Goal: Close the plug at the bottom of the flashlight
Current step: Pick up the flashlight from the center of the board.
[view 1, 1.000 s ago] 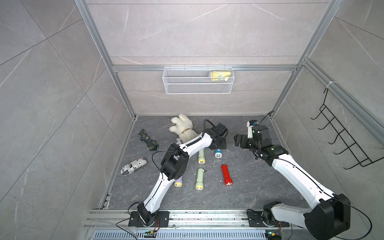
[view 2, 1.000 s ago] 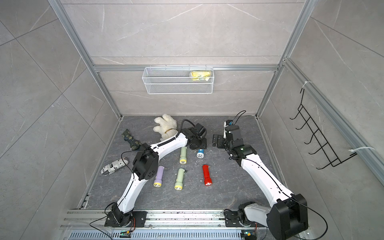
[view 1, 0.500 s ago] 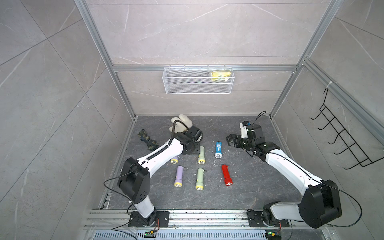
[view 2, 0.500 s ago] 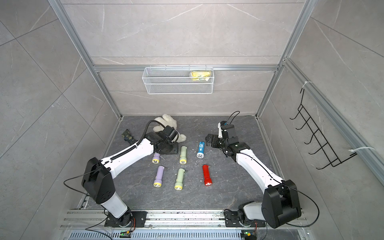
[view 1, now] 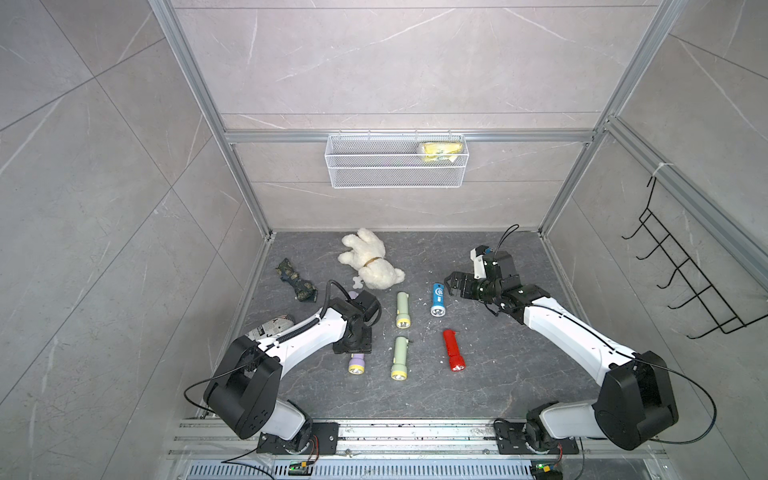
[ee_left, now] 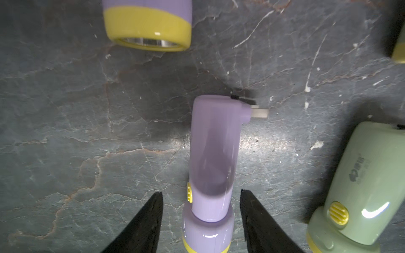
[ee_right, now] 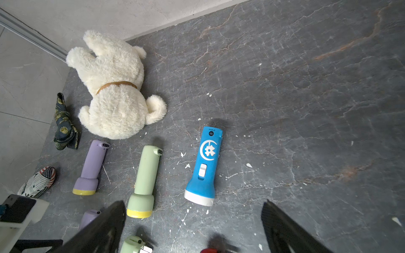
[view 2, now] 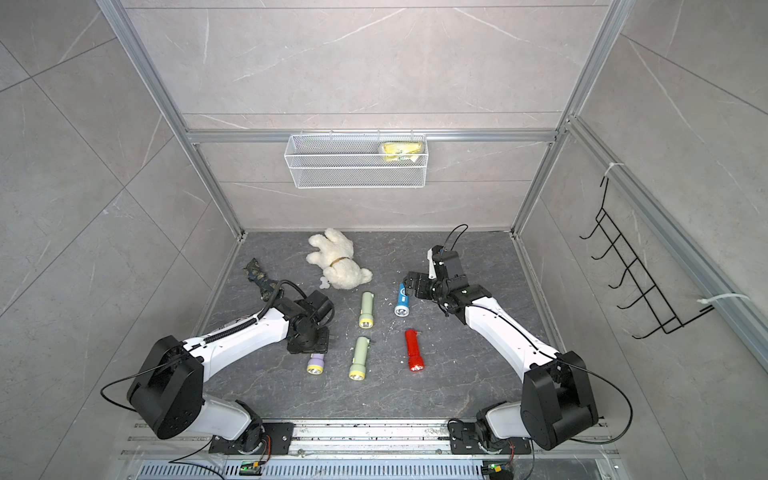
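A purple flashlight (ee_left: pixel 212 153) with a yellow head lies on the dark floor in the front row; only its head (view 1: pixel 356 364) shows under my left wrist in both top views. At its bottom end a metal plug (ee_left: pixel 259 112) sticks out sideways. My left gripper (ee_left: pixel 201 195) is open and straddles the flashlight near its head, with a gap on each side. My right gripper (view 1: pixel 451 284) is open and empty, hovering just right of the blue flashlight (view 1: pixel 437 299).
Two green flashlights (view 1: pixel 402 309) (view 1: pixel 400 357), a red one (view 1: pixel 453 350) and a second purple one (ee_right: pixel 91 166) lie in rows. A white plush bear (view 1: pixel 372 262), a patterned cloth bundle (view 1: pixel 296 280) and a printed pouch (view 1: pixel 270 328) lie at the back left.
My left arm has swung back from the far middle to the front left and now sits low over the front purple flashlight. My right gripper has shifted slightly left and stays open.
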### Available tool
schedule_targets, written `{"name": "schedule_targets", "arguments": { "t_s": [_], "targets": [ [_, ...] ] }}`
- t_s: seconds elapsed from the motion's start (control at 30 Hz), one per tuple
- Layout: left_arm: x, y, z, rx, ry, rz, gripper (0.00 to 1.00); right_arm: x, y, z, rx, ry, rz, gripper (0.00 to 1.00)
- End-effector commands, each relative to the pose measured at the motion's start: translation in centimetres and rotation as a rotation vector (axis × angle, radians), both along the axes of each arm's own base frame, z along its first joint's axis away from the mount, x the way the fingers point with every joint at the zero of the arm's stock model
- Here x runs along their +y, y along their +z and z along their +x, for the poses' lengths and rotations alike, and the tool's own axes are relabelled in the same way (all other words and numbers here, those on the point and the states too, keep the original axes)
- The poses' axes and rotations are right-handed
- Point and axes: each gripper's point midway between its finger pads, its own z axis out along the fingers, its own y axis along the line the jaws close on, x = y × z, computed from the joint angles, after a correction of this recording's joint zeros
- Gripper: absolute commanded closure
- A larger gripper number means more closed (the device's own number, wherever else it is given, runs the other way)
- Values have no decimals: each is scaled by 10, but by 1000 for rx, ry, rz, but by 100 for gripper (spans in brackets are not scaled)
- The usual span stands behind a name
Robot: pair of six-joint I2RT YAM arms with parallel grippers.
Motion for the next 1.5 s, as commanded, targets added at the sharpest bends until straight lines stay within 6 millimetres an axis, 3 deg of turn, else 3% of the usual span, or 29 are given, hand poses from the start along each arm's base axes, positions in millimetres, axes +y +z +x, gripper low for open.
{"name": "schedule_targets", "arguments": {
  "t_s": [0.0,0.43,0.6,0.97,1.07,1.3,1.47],
  "targets": [
    [-16,-3,4,-4,-11,-83,41,3,8,4,-5,-20,-2,0],
    [-7,-24,20,10,-49,-57,49,9,7,5,-5,-12,-35,0],
    [-10,-32,19,29,-59,-56,54,8,8,4,-9,-15,-37,0],
    [-8,-44,10,72,-30,-63,52,5,10,4,-18,-28,-45,0],
    [-8,-45,10,71,-29,-58,59,5,10,4,-16,-30,-44,0],
    [-11,-30,16,36,-31,-72,73,6,12,5,-22,-27,-41,0],
    [-19,3,21,-10,-32,-107,82,7,15,7,-27,-24,-39,0]
  ]
}}
